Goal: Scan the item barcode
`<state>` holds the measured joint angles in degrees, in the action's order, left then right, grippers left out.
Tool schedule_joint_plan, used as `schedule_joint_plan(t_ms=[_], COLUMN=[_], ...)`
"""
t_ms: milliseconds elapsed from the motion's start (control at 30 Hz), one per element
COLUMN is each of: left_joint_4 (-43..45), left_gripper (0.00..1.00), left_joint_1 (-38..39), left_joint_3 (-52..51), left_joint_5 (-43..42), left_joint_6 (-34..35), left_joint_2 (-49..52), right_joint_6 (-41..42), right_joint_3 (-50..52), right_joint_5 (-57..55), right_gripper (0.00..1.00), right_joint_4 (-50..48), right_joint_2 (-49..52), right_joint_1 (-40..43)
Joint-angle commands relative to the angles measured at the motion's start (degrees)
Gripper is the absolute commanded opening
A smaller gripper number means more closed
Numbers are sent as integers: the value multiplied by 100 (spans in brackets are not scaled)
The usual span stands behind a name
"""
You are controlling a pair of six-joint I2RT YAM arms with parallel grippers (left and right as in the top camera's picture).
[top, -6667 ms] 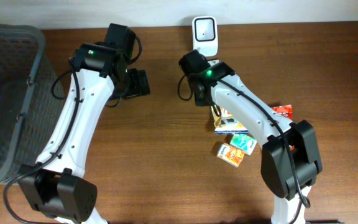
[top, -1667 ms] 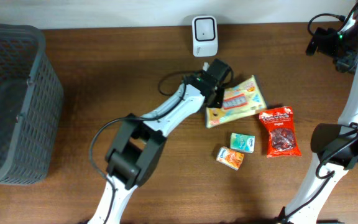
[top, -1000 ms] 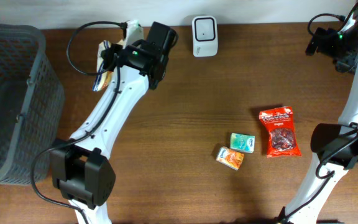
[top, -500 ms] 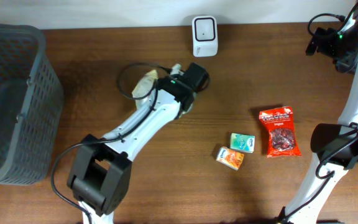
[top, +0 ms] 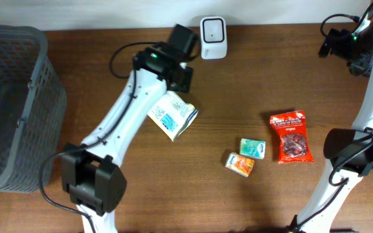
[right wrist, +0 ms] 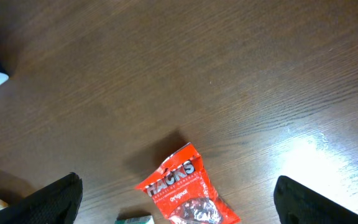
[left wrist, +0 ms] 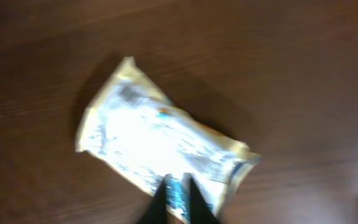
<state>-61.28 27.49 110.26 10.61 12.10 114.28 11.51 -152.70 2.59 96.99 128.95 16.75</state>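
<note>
The left hand (left wrist: 176, 194) is clenched on one edge of the pale snack packet (top: 173, 115), holding it over the brown surface (top: 251, 84) near the white scanner (top: 212, 37), printed side up. The right hand (right wrist: 179, 202) is spread wide, grasping nothing, high over bare table, behind and to the right of the red bag (top: 291, 136).

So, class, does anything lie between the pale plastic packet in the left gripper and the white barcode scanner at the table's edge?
No loose item: only bare wooden table separates the pale packet from the white scanner, though the black wrist of the left gripper hangs over that line. The red snack bag lies off to the right.
</note>
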Motion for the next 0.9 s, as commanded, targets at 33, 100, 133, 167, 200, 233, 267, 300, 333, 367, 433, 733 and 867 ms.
schedule_joint_plan(t_ms=[33,100,133,167,200,233,267,300,333,367,433,733,867], left_joint_4=[109,168,162,142,111,90,90,131,197,382,610,-1368,-1779], left_gripper=[0,0,0,0,0,0,0,0,0,0,0,0,0], left_joint_1=[-227,-201,-175,-144,-101,-55,0,94,168,317,466,232,369], left_joint_3=[-79,-79,-79,-79,-79,-79,-79,-79,-76,-74,-66,2127,1755], left_joint_5=[-490,-1045,-1263,-1445,-1705,-1926,-2129,-2415,-2608,-3032,-3453,-2649,-2636], left_joint_6=[374,374,374,374,374,374,374,374,374,372,372,372,374], left_joint_2=[896,1303,1545,1753,1974,2118,2192,2229,2229,2227,2227,2175,2251], right_joint_6=[-35,-33,-33,-35,-35,-35,-33,-35,-33,-33,-35,-35,-35], right_joint_3=[-94,-94,-94,-94,-94,-94,-94,-94,-94,-94,-94,-94,-94], right_joint_5=[-28,-28,-26,-26,-28,-28,-28,-28,-28,-28,-26,-28,-28], right_gripper=[98,98,99,99,99,98,98,98,98,98,98,99,98], right_joint_4=[28,28,28,28,28,28,28,28,28,28,28,28,28], right_joint_2=[-107,-107,-107,-107,-107,-107,-107,-107,-107,-107,-107,-107,-107], right_joint_1=[15,15,15,13,15,15,15,13,13,15,13,15,13])
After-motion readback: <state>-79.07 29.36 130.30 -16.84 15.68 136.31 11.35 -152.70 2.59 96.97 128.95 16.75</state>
